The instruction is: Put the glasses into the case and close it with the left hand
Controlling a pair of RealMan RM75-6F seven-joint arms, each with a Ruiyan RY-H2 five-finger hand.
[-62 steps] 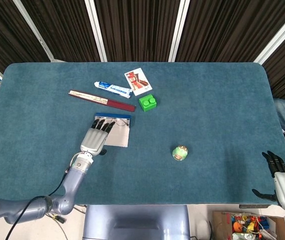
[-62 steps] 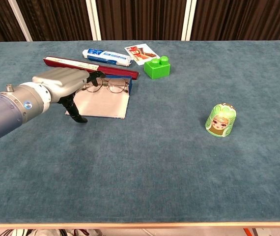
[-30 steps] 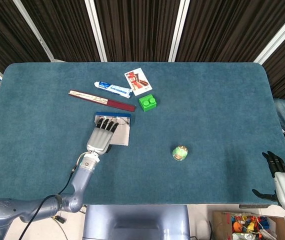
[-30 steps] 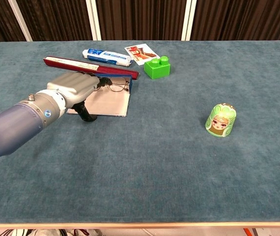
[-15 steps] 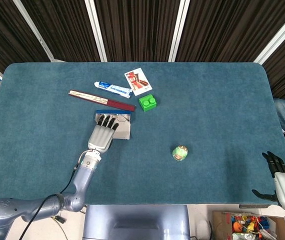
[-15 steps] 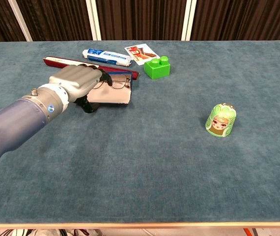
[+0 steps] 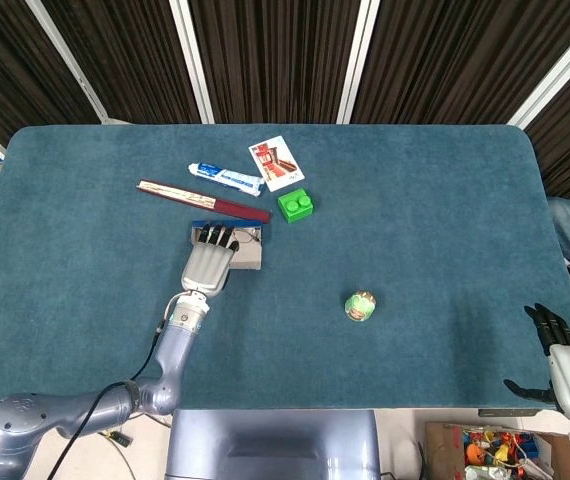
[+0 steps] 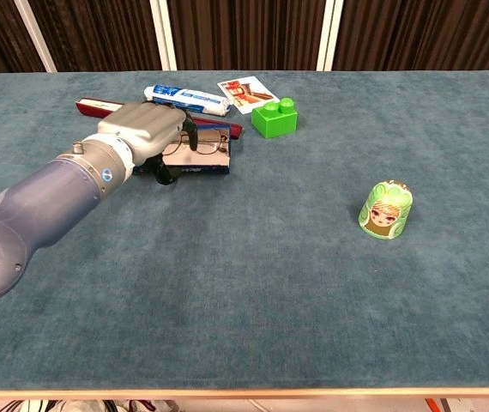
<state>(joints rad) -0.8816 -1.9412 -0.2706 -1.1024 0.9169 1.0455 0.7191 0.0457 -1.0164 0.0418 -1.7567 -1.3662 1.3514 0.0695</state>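
- The glasses (image 8: 203, 142) lie inside the case (image 8: 200, 160), a flat blue box with a pale lid, on the left half of the tabletop (image 8: 296, 283); in the chest view thin rims and a temple show above the lid's edge.
- The case lid is partly folded over, raised from the near side, not fully down.
- The left hand (image 8: 146, 130) lies palm-down over the case's left part, fingers (image 7: 217, 238) stretched across the lid and glasses, the thumb hooked at the near edge; it presses on the lid rather than clasping anything.
- Just behind the case lies a long dark-red strip (image 8: 99, 107), and beyond that a toothpaste tube (image 8: 186, 99) and a picture card (image 8: 246, 92).
- A green toy brick (image 8: 274, 118) stands to the right of the case, apart from it.
- A small green painted doll (image 8: 386, 209) stands well apart on the right.
- The right hand (image 7: 565, 365) hangs off the tabletop's right near corner, fingers spread, holding nothing.
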